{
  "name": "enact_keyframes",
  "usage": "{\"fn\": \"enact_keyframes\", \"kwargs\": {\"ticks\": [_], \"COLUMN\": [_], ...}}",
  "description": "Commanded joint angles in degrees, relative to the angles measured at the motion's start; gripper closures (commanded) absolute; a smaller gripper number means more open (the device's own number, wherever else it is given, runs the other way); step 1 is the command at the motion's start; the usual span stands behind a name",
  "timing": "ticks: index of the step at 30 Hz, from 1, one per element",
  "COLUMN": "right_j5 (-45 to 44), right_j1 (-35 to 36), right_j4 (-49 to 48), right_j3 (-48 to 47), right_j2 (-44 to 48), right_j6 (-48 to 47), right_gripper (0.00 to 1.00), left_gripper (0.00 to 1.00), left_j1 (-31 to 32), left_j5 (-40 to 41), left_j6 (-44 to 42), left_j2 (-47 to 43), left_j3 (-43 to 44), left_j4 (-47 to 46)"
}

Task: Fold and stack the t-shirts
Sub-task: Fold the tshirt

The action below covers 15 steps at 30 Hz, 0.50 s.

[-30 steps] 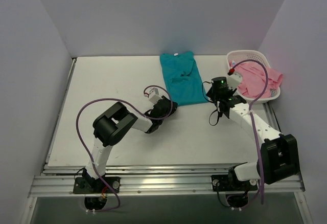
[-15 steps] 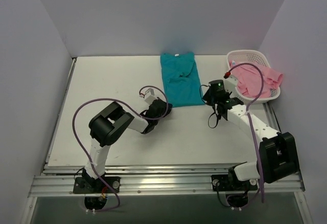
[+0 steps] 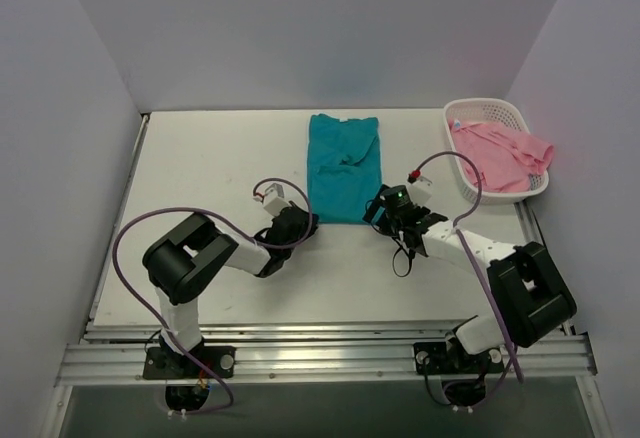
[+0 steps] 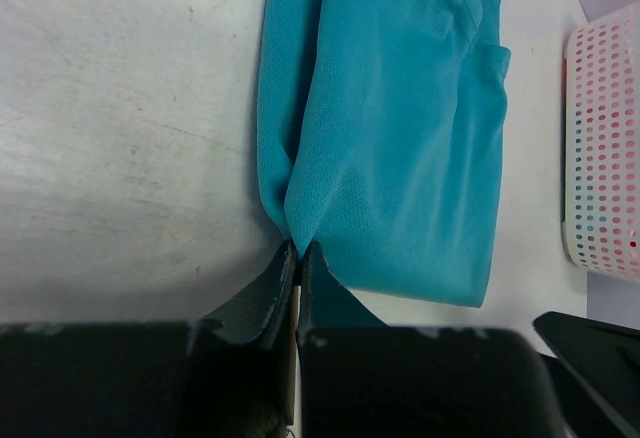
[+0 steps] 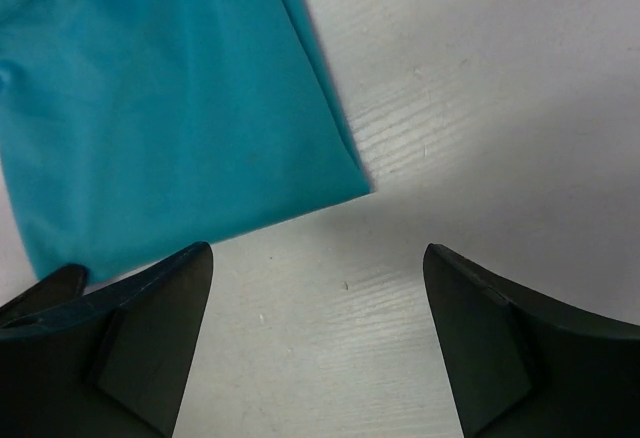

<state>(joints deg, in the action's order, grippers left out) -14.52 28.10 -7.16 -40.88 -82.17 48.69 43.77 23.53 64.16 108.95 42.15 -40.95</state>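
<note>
Your two arms have come nearer and a bit to the left since a second ago. The teal t-shirt has slid that way with them. It lies flat on the white surface as a long strip, around the middle, with its short end facing you.

Your left end effector is clenched on the near left corner of the teal t-shirt. In the left wrist view its two fingers squeeze the cloth tight.

Your right end effector is released, with its tips held wide apart. It sits just beside the shirt's near right corner, and it is not holding any cloth.

The pink t-shirt lies bunched up in the white basket at the far right, well apart from the teal one.
</note>
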Motion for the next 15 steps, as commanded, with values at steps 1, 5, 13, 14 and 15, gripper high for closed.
{"fn": "enact_keyframes", "kwargs": {"ticks": [1, 5, 13, 14, 15], "right_j5": [-1.0, -0.9, -0.5, -0.9, -0.9], "right_j1": [0.7, 0.8, 1.1, 1.2, 1.2], "right_j4": [-3.6, -7.7, -12.3, -13.0, -13.2], "right_j3": [2.2, 4.6, 5.6, 5.7, 5.6], "right_j2": [-1.2, -3.3, -10.2, -10.6, -11.5], "right_j6": [2.6, 3.8, 4.7, 4.8, 4.8], "right_gripper": [0.18, 0.26, 0.35, 0.36, 0.38], "left_gripper": [0.98, 0.98, 0.98, 0.98, 0.98], "left_j1": [-0.7, -1.1, -1.1, -1.1, -1.1], "left_j5": [2.7, 3.0, 2.0, 2.0, 2.0], "left_j6": [-1.8, -2.2, -2.2, -2.2, -2.3], "left_j2": [-4.4, -5.1, -4.0, -4.0, -3.9], "left_j3": [-2.1, -3.0, -2.7, -2.7, -2.5], "left_j4": [-1.3, -1.2, -1.9, -1.9, -1.9]}}
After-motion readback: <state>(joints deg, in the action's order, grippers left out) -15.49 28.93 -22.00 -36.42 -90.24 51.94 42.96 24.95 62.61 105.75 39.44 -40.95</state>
